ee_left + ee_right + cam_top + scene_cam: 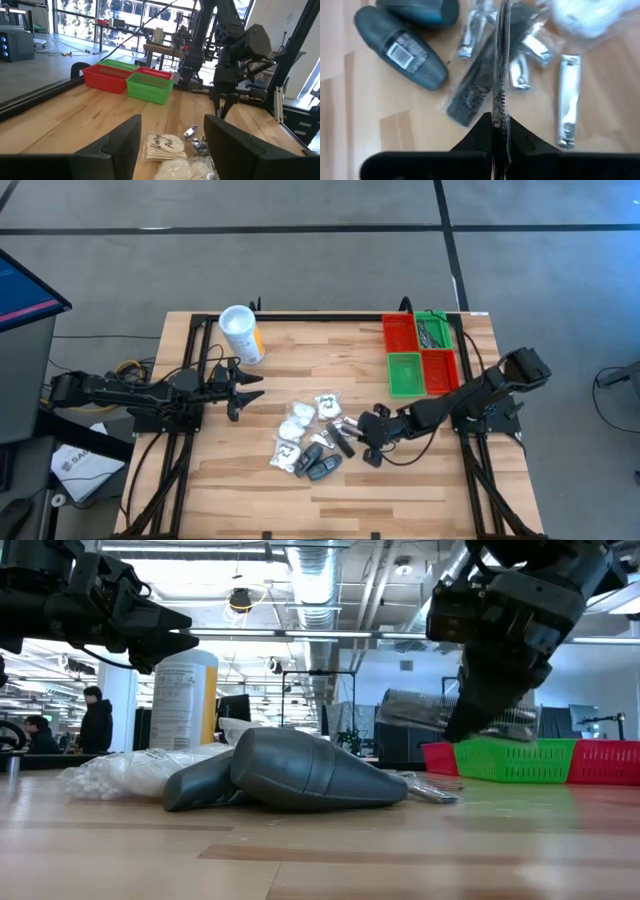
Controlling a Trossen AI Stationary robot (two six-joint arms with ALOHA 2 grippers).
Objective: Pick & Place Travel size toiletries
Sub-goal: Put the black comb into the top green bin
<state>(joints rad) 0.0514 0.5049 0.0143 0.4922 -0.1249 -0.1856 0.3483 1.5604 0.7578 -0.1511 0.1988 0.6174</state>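
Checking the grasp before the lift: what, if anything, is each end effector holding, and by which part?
The right end effector pinches a clear-wrapped comb by its middle. The left end effector holds nothing.

We are looking across a light wooden counter (400, 470) standing on a grey concrete floor (300, 260) crossed by dark lines. A monitor (25, 290) is showing at the counter's left side. Overhead, silver ducts (320, 565) and bright strip lights are running across an open ceiling. Tall windows (100, 15) are letting daylight in, with desks and equipment standing before them. Two people in dark clothes (95, 720) are sitting or standing far off in the room.
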